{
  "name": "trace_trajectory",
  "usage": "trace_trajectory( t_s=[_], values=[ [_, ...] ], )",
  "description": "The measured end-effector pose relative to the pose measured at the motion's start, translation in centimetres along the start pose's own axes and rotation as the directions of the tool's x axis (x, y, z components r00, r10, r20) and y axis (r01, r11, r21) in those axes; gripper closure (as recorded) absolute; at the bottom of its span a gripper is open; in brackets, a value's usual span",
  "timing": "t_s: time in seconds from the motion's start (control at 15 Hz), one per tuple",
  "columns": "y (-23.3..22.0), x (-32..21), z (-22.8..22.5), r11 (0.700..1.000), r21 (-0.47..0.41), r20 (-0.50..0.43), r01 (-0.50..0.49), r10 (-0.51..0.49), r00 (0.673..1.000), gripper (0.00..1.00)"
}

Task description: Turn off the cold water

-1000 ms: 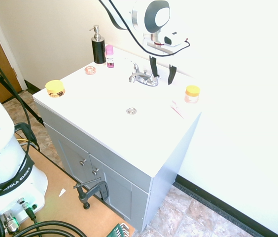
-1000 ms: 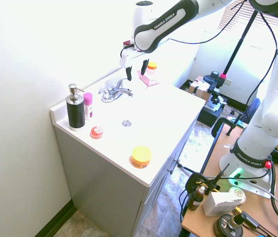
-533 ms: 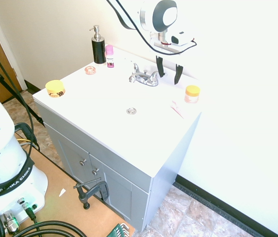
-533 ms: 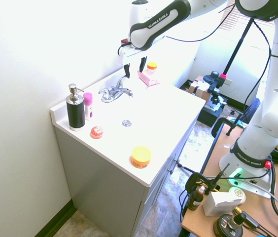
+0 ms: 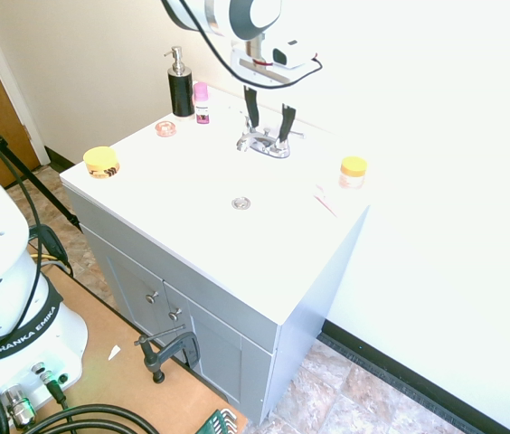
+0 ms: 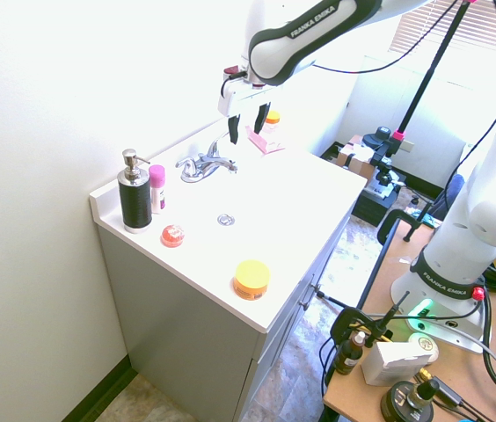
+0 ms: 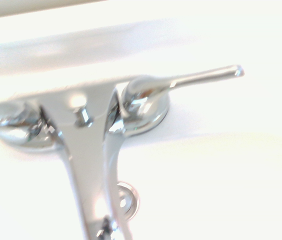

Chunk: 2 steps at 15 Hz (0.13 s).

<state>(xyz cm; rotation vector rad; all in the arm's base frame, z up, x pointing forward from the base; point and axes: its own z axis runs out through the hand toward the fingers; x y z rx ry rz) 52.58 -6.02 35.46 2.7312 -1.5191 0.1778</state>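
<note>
The small chrome faucet (image 5: 264, 142) stands at the back of the white vanity top (image 5: 192, 194), and no water runs from its spout. My gripper (image 5: 269, 116) hangs open just above it, its two black fingers pointing down on either side of the faucet's right half. In the second exterior view the gripper (image 6: 244, 125) is above and slightly behind the faucet (image 6: 204, 165). The wrist view looks straight down on the faucet (image 7: 88, 150), with one lever handle (image 7: 191, 77) sticking out sideways. Nothing is between the fingers.
A black soap pump bottle (image 5: 180, 86) and a pink bottle (image 5: 202, 102) stand at the back left by the wall. An orange-lidded jar (image 5: 353, 171) and a pink item (image 5: 325, 201) lie to the right, a yellow tub (image 5: 101, 162) and a small red dish (image 5: 165, 128) to the left. The drain (image 5: 241, 203) is in front.
The gripper has swung from the right of the faucet, near the orange-lidded jar, to a spot directly over the faucet. It stays open.
</note>
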Motion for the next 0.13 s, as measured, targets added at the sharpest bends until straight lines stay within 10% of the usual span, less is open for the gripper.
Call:
trace_trajectory(
  t_s=[0.13],
  values=[
    [1.3,-2.5,-0.7,1.000,0.006,0.017,0.014,-0.014,1.000,0.00]
  ],
)
